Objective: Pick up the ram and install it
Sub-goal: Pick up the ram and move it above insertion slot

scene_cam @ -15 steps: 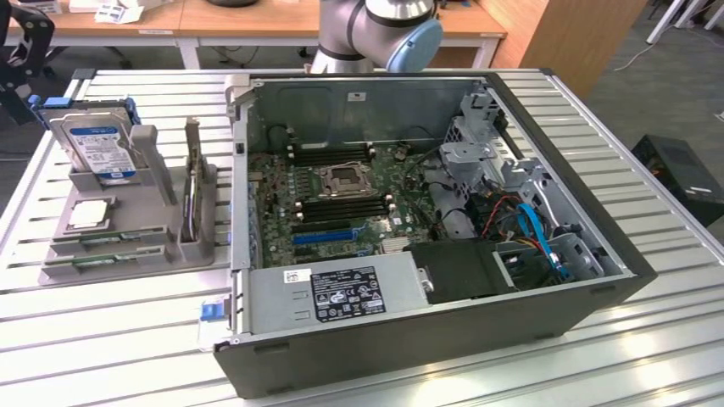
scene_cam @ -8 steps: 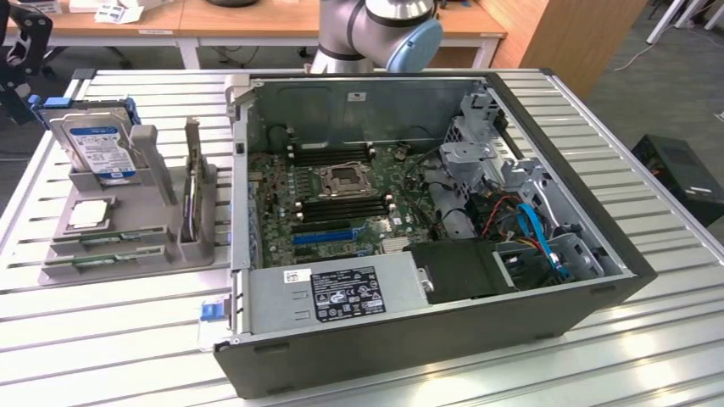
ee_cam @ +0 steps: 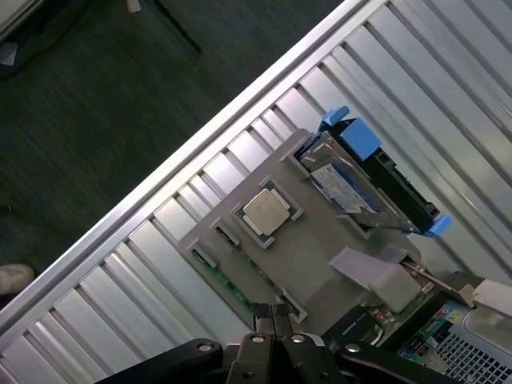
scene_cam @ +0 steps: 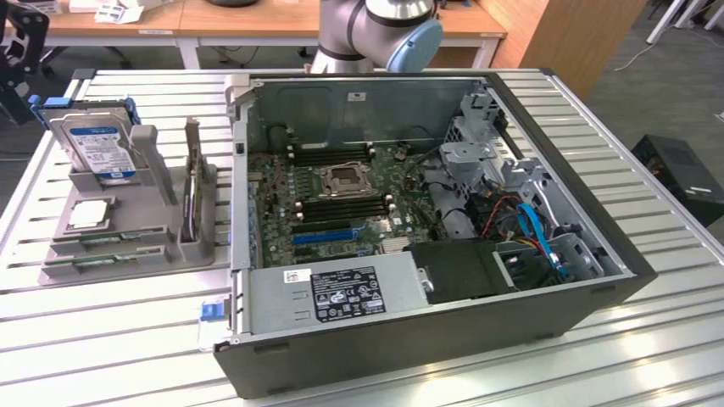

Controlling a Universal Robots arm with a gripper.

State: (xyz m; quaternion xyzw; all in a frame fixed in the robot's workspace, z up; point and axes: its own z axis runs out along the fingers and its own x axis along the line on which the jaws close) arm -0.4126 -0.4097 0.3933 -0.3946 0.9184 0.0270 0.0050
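The gripper (ee_cam: 272, 310) hangs over the tray (scene_cam: 158, 254) (ee_cam: 312, 256), its jaws closed together and holding nothing. Their tips are nearest the ram (scene_cam: 114, 240) (ee_cam: 230, 284), which sits in a slot along the tray's edge, just beside the CPU (scene_cam: 91, 214) (ee_cam: 266, 212). The tray rests near the edge of the surface (scene_cam: 114, 339) at the exterior view's left, beside the open case (scene_cam: 453, 331).

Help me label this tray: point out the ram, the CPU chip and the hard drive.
ram (scene_cam: 114, 241): exterior view, green board's middle.
CPU chip (ee_cam: 268, 212): wrist view, silver lid's centre.
hard drive (scene_cam: 100, 146): exterior view, its label.
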